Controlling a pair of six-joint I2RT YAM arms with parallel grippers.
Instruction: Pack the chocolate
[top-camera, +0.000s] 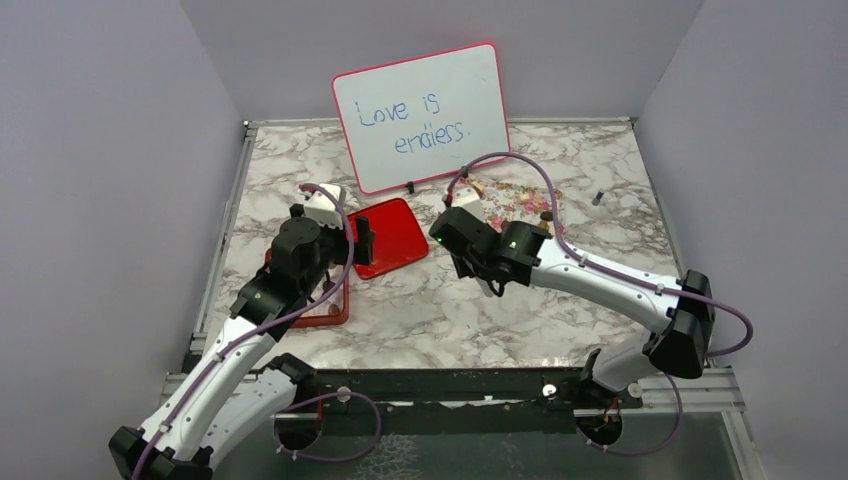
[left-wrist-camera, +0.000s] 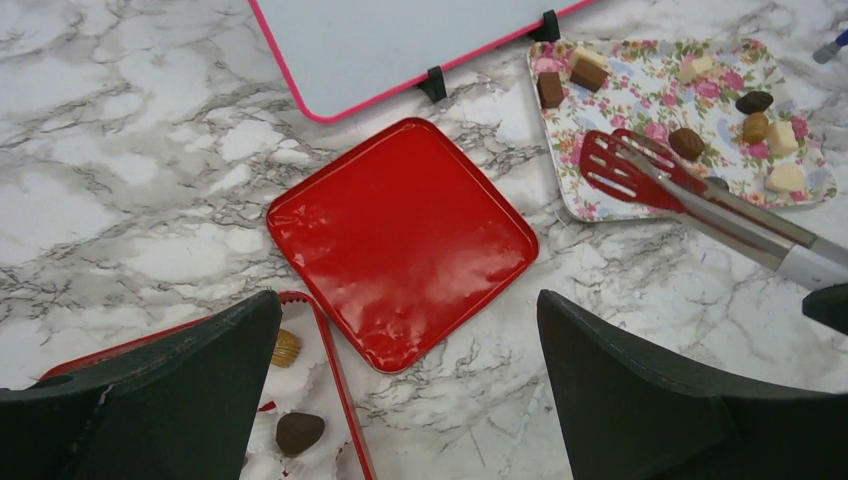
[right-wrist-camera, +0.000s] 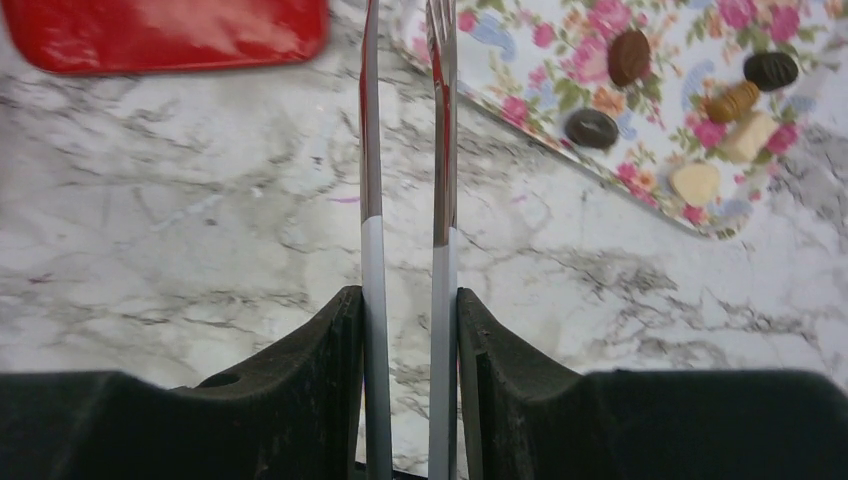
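The chocolate pieces lie scattered on the flower-patterned tray, also seen in the left wrist view. Two more pieces sit on white paper in the open red box. My right gripper is shut on the handles of red-tipped metal tongs. The tongs' tips hover over the tray's near-left edge and look empty. My left gripper is open and empty, above the box's right rim and the marble beside it. In the top view it is left of the right gripper.
The glossy red lid lies flat between the box and the tray. A pink-framed whiteboard stands behind them. A small marker lies at the far right. Grey walls enclose the marble table.
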